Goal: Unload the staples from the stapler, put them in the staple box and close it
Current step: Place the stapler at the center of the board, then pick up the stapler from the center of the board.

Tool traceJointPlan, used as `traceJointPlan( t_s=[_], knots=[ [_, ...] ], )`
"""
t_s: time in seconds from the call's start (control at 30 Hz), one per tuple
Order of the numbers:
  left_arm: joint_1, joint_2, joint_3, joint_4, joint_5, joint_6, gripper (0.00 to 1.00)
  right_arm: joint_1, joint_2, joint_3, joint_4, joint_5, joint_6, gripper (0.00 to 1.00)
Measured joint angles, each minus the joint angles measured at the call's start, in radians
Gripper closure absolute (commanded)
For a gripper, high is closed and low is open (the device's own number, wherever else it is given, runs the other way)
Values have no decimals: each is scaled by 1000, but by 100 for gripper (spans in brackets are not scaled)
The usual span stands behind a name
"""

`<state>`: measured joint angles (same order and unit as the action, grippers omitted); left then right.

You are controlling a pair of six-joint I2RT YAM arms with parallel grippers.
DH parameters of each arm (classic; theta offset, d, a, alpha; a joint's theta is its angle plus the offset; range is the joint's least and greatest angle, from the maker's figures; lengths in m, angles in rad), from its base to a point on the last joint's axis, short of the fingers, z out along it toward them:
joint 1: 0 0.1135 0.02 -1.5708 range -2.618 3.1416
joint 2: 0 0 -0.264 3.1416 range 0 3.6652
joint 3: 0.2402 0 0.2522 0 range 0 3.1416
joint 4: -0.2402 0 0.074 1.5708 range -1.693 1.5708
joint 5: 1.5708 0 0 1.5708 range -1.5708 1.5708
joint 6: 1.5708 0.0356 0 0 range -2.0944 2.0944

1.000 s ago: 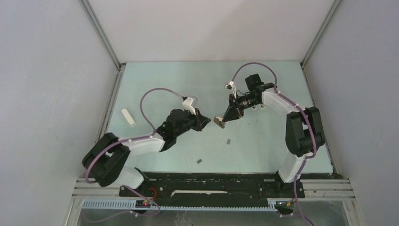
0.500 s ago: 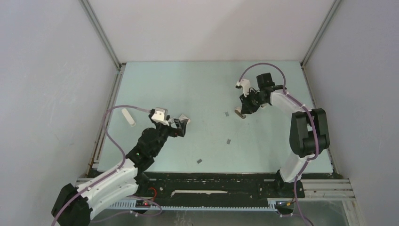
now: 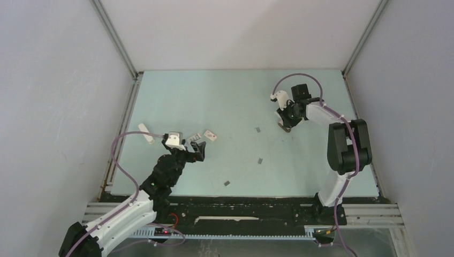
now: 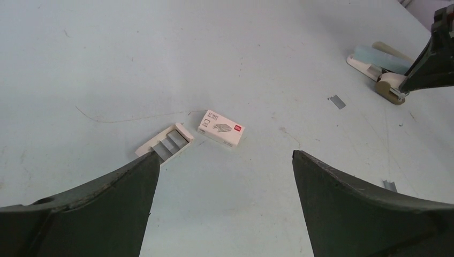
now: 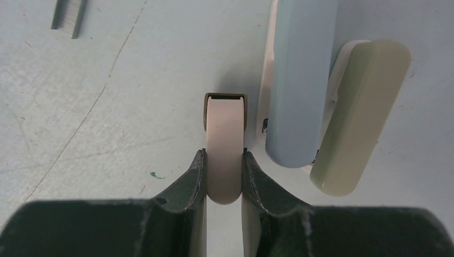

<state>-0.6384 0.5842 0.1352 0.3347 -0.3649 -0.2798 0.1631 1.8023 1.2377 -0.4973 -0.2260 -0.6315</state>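
A light-blue stapler (image 5: 300,80) lies on the table at the far right (image 3: 284,128), with an olive-beige stapler (image 5: 358,112) beside it. My right gripper (image 5: 225,154) is shut on a separate cream stapler with a brown end. Loose staples show as short grey strips (image 3: 258,129) (image 3: 260,159) (image 3: 227,183), one of them near the stapler (image 5: 68,13). My left gripper (image 4: 226,154) hangs open and empty over the table at the near left (image 3: 197,150), far from the stapler (image 4: 377,56).
A small white box with a red mark (image 4: 222,128) and an open white tray holding grey strips (image 4: 166,143) lie just ahead of my left fingers. A white oblong piece (image 3: 146,134) sits by the left wall. Grey walls border the table.
My left gripper opened and its arm drew back to the near left; the white box and tray now lie on the table. My right arm carried the stapler to the far right and down.
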Motion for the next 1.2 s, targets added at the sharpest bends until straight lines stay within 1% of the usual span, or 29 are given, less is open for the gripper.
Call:
traceJointPlan(
  t_s=[0.1,0.2,0.23,0.33,0.43,0.57,0.77,0.87,0.93,1.1,1.2],
  knots=[
    [0,-10,-6,-1,-3,-6,0,0,17,0,0,10,-2,64],
    [0,-9,-6,-2,-8,-9,0,0,19,0,-1,10,-6,46],
    [1,-9,-6,-2,-8,-9,0,0,19,0,0,8,-7,42],
    [0,-9,-6,-2,-15,-10,0,0,19,0,-3,1,-10,35],
    [1,-14,-6,-2,-23,-12,0,0,13,0,-10,-12,-13,32],
    [5,-29,-6,-2,-25,-18,0,0,-22,0,-21,-27,-14,30],
    [24,-28,-6,-3,-24,-31,0,11,-138,0,-55,-90,-24,30],
    [47,-24,-6,-6,-23,-40,0,21,-194,0,-76,-163,-36,30],
    [71,-21,-6,-8,-19,-52,0,29,-224,0,-98,-241,-48,30],
    [147,-19,-6,-11,11,-79,0,61,-264,0,-146,-442,-63,30],
    [201,-21,-6,-13,36,-97,0,87,-275,0,-167,-520,-65,30]
  ],
)
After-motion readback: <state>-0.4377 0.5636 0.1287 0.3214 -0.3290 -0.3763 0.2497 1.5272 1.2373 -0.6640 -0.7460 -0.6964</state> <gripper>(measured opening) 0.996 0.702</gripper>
